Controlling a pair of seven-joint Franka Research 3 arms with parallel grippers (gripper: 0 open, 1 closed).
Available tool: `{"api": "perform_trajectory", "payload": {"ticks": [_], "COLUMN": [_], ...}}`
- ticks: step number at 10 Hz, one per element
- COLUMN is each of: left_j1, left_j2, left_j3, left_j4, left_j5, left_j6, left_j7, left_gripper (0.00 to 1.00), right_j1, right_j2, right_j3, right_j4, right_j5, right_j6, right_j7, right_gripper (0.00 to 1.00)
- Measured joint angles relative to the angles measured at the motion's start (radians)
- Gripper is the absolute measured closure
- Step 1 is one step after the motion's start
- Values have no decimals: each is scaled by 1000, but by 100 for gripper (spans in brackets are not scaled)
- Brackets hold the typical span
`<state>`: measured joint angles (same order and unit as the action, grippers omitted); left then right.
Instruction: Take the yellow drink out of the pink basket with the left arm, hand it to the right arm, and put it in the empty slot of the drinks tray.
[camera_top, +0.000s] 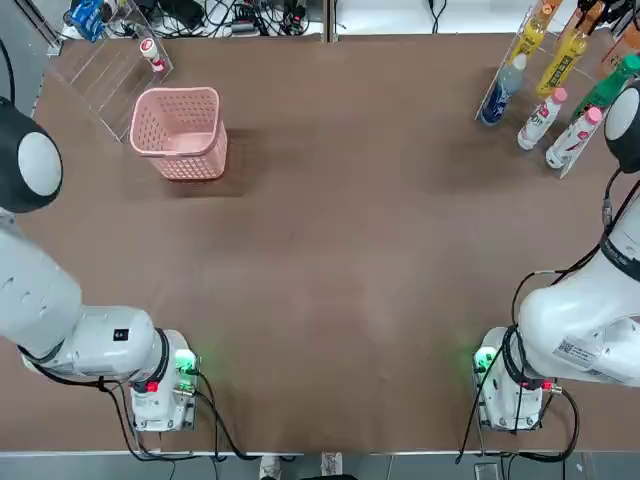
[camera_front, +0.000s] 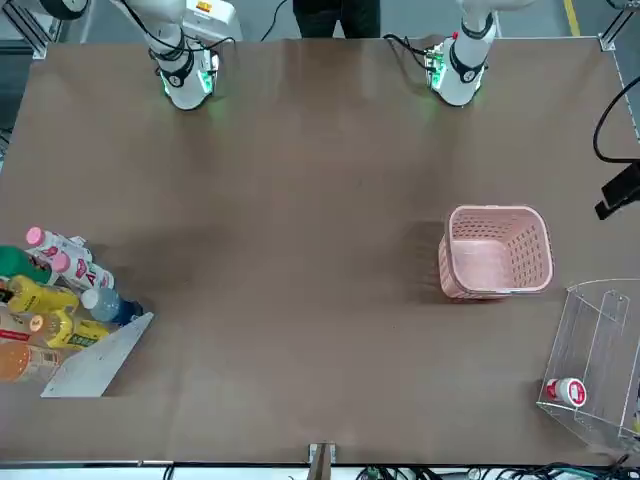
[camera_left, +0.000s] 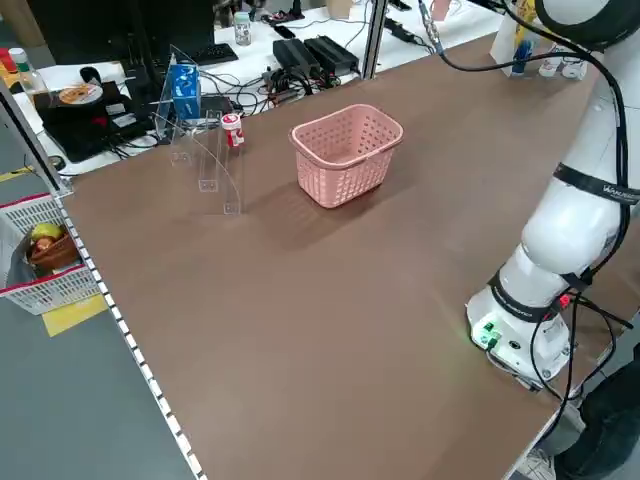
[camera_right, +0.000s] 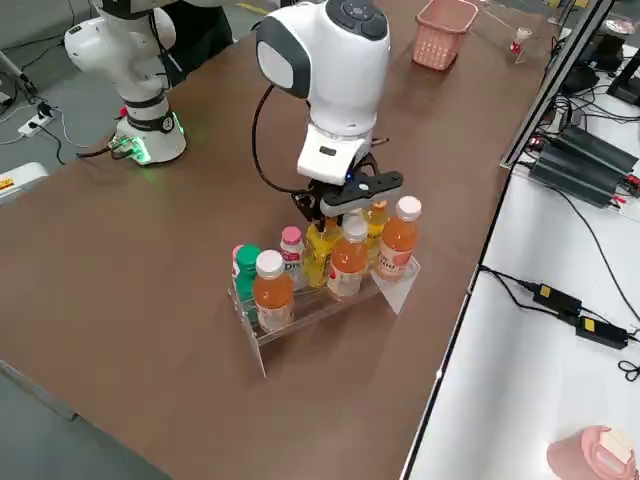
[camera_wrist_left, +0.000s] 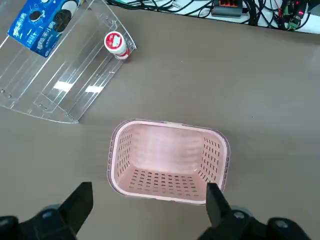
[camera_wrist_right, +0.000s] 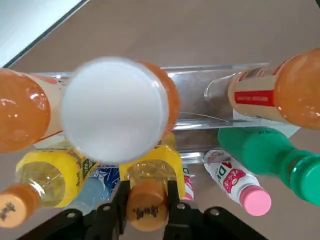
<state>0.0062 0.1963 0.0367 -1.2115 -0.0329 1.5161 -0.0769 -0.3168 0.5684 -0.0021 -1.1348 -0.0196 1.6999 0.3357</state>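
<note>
The yellow drink (camera_wrist_right: 150, 172), with its orange-yellow cap, stands in a lane of the drinks tray (camera_wrist_right: 200, 107) among other bottles. My right gripper (camera_wrist_right: 146, 200) is shut on its neck, one finger on each side of the cap. From the right side view, the gripper (camera_right: 345, 200) reaches down over the yellow drink (camera_right: 322, 245) in the tray (camera_right: 300, 305). The pink basket (camera_wrist_left: 167, 160) stands empty at the far left of the table (camera_top: 180, 130). My left gripper (camera_wrist_left: 148, 200) hovers open above it, fingers (camera_wrist_left: 80, 200) spread wide with nothing between them.
The tray also holds a green bottle (camera_wrist_right: 265, 155), orange bottles (camera_wrist_right: 295, 90) and white pink-capped bottles (camera_wrist_right: 235, 182). A clear acrylic rack (camera_wrist_left: 60, 85) with a small red-capped bottle (camera_wrist_left: 116, 44) sits behind the basket. Cables lie past the table's far edge.
</note>
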Motion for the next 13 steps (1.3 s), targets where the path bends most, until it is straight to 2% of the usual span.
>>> {"api": "perform_trajectory", "payload": {"ticks": [10,13], "left_j1": [7,16], "left_j2": [0,0], "left_j3": [1,1], "left_j4": [0,-1], "left_j5": [0,0], "left_j6": [0,0], "left_j7": [0,0], "left_gripper": [0,0], "right_j1": [-3,-4], "right_j2": [0,2], "right_j3": [1,1], "right_j4": [-12,-11], "right_j5": [0,0], "right_j6": [3,3], "right_j7": [-1,-1], "right_gripper": [66,60]}}
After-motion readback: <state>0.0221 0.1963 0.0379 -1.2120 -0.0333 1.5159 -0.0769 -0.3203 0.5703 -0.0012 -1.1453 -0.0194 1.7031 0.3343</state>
